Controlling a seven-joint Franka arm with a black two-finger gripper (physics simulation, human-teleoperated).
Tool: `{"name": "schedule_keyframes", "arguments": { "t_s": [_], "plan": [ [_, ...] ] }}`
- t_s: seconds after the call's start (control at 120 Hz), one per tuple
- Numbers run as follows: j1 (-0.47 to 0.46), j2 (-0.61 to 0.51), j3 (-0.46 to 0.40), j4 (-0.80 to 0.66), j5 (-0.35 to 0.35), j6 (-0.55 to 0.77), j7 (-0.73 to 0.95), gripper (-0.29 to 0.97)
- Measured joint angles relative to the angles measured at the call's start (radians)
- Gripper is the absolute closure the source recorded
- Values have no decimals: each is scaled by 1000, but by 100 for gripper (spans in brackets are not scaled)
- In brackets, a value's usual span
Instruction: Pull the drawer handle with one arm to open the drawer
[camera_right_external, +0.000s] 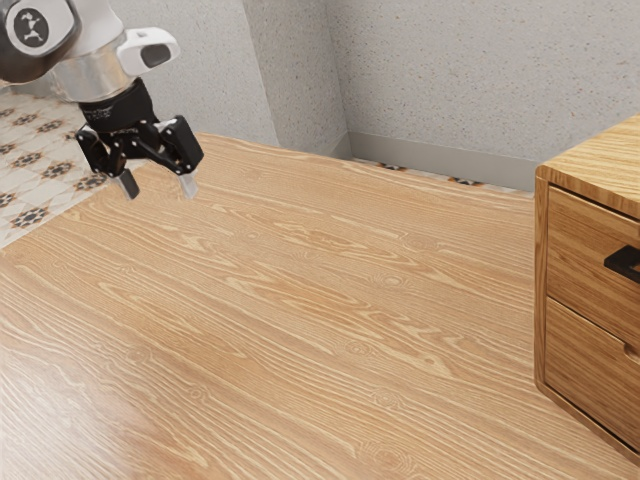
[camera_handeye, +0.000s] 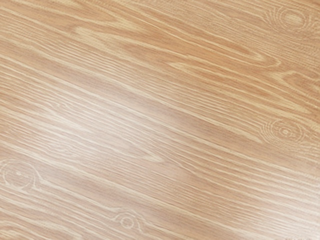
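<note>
Wooden table (camera_right_external: 300, 320); end effector (camera_right_external: 159, 187) hangs open, well apart from the drawer (camera_right_external: 585, 245), its black handle (camera_right_external: 624, 263) lying horizontal

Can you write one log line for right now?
black two-finger gripper: open, empty | wooden top drawer: shut | black drawer handle: untouched, far from gripper

light: bright, soft and even | shine: a pale glossy patch on the wood surface (camera_right_external: 90, 420) at the exterior view's lower left; a wide pale band of glare runs across the surface (camera_handeye: 100, 125) in the wrist view | shade: the cabinet (camera_right_external: 585, 260) front is darker than its top
</note>
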Motion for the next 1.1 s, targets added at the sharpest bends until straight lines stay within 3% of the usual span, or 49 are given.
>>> {"name": "schedule_keyframes", "arguments": {
  "t_s": [0.192, 0.3, 0.342, 0.433, 0.542, 0.608, 0.675, 0.808, 0.975, 1.1],
  "plan": [
    [-78, -11, -16, 58, -15, 23, 39, 2],
    [34, -79, -196, 170, 10, -28, 8, 2],
    [19, -75, -250, 178, 11, -43, -19, 2],
    [-17, -64, -289, 182, 9, -62, -72, 2],
    [15, -39, -314, 175, -14, -74, -125, 2],
    [50, -70, -393, 118, -43, -50, -153, 2],
    [-2, -98, -472, 55, -85, -23, -178, 2],
    [-23, -232, -552, -188, -148, 92, -239, 2],
    [-5, -295, -685, -317, -174, 250, -339, 2],
    [171, -327, -921, -366, -209, 394, -425, 2]
  ]
}}
